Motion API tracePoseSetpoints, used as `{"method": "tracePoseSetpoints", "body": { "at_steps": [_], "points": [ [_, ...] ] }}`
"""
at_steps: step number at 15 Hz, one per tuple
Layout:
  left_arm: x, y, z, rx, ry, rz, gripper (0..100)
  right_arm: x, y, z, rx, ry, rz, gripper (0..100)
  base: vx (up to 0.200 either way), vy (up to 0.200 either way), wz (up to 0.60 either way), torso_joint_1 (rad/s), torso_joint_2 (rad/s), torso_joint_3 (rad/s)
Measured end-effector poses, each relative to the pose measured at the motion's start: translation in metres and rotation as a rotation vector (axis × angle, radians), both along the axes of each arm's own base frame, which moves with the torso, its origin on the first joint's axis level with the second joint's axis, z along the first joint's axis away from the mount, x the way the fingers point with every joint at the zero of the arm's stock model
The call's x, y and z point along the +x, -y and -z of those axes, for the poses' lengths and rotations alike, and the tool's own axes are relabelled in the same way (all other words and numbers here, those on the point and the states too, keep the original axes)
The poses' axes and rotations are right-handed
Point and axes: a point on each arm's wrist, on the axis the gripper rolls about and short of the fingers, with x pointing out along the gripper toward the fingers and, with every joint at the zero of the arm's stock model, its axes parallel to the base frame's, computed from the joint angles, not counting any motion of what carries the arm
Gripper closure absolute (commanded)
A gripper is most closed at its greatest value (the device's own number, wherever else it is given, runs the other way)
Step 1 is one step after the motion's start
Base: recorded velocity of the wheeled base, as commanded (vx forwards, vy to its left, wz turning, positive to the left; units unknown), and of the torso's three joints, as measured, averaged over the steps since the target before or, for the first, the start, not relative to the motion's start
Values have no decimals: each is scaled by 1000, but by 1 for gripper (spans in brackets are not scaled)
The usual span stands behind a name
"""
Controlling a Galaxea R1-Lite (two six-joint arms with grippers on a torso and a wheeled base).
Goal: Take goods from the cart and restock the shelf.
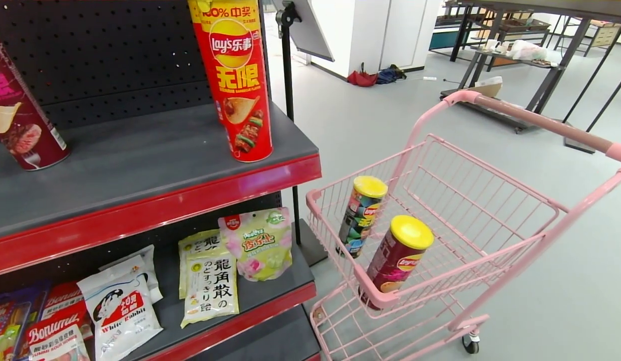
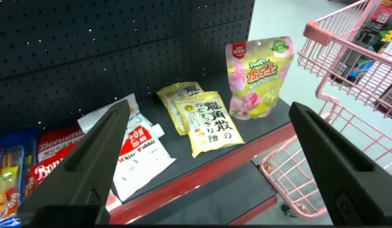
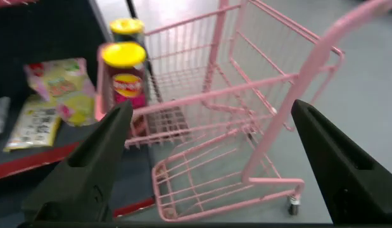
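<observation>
The pink cart [image 1: 471, 200] stands right of the shelf with two yellow-lidded chip cans upright in its basket: a multicoloured can [image 1: 361, 215] and, nearer me, a maroon can [image 1: 398, 258]. On the upper shelf [image 1: 155, 170] a tall red chip can [image 1: 243, 85] stands near the right end and a dark red can [image 1: 19, 120] at the left. My left gripper [image 2: 208, 171] is open and empty, facing the lower shelf's snack bags. My right gripper [image 3: 211, 168] is open and empty, facing the cart [image 3: 246, 88] and its maroon can [image 3: 125, 76].
The lower shelf [image 1: 270, 296] holds a green-pink pouch [image 1: 258, 243], yellow candy bags [image 1: 210, 281], white bags [image 1: 122, 306] and red packs [image 1: 54, 326]. A black pole [image 1: 289, 100] rises beside the shelf end. Grey floor lies open around the cart; tables stand far behind.
</observation>
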Motion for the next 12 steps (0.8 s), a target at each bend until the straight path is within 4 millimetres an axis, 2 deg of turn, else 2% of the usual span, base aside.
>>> {"method": "tracePoseSetpoints", "body": {
  "at_steps": [1, 3, 5, 6, 8, 10, 12],
  "points": [
    [0, 0, 0, 0, 0, 0, 0, 13, -1, -22, 20, -22, -40, 0, 0, 0, 0, 0, 0, 0],
    [0, 0, 0, 2, 0, -1, 0, 55, -6, -55, 50, -57, -102, 0, 0, 0, 0, 0, 0, 0],
    [0, 0, 0, 2, 0, 1, 0, 111, -14, -66, 69, -90, -159, 0, 0, 0, 0, 0, 0, 0],
    [0, 0, 0, 1, 0, 1, 0, 137, -19, -62, 76, -112, -190, 0, 0, 0, 0, 0, 0, 0],
    [0, 0, 0, 1, 0, 0, 0, 181, -30, -41, 87, -168, -250, 0, 0, 0, 0, 0, 0, 0],
    [0, 0, 0, 1, 0, 0, 0, 211, -42, -17, 91, -223, -305, 0, 0, 0, 0, 0, 0, 0],
    [0, 0, 0, 1, 0, 1, 0, 224, -59, 4, 86, -294, -385, 0, 0, 0, 0, 0, 0, 0]
  ]
}}
